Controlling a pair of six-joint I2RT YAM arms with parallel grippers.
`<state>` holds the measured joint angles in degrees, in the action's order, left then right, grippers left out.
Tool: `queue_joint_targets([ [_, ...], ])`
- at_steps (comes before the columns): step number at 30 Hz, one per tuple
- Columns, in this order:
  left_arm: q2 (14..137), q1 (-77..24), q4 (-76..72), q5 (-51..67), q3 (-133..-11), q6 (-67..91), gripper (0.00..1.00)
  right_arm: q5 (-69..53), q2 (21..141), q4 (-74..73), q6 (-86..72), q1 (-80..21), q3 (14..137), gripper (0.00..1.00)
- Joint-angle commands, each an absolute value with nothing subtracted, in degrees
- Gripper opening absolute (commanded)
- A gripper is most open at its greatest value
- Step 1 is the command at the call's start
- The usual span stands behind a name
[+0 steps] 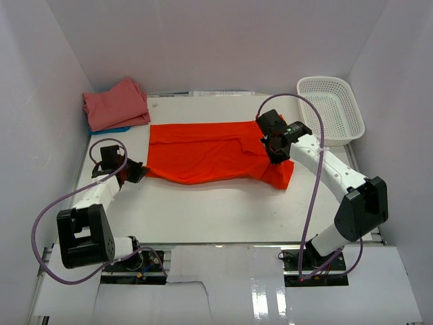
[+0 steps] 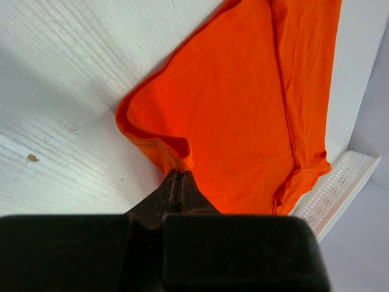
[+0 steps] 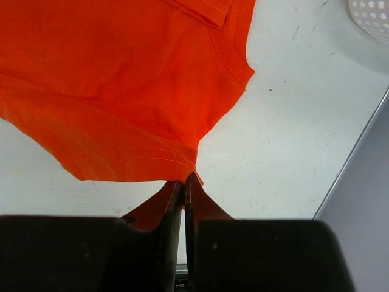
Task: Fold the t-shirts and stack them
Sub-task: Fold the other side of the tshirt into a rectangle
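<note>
The orange-red t-shirt (image 1: 203, 157) lies across the middle of the bench (image 1: 223, 210), apparently folded once lengthwise. The left hand (image 2: 179, 175) is clamped on its left edge, and the right hand (image 3: 185, 180) on its right corner. A folded salmon-pink t-shirt (image 1: 116, 103) rests on a blue t-shirt (image 1: 116, 129) at the far left. Judged stage: crosswise folds and stacking remain.
</note>
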<state>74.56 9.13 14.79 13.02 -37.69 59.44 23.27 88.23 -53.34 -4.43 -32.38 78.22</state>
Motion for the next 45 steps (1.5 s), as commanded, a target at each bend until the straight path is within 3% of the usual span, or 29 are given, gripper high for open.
queue_joint_targets([
  [1,74.27,8.88,15.03,12.39,-40.51,60.03,0.0,25.13,87.54,-51.68,-3.87,-30.94,79.8,0.08],
  [14,75.32,8.88,17.31,12.13,-46.14,60.21,0.0,21.27,86.92,-50.45,-3.69,-26.81,81.74,0.08],
  [45,84.46,8.79,16.79,10.99,-52.82,59.94,0.0,20.13,99.58,-48.43,-0.97,-24.0,92.63,0.08],
])
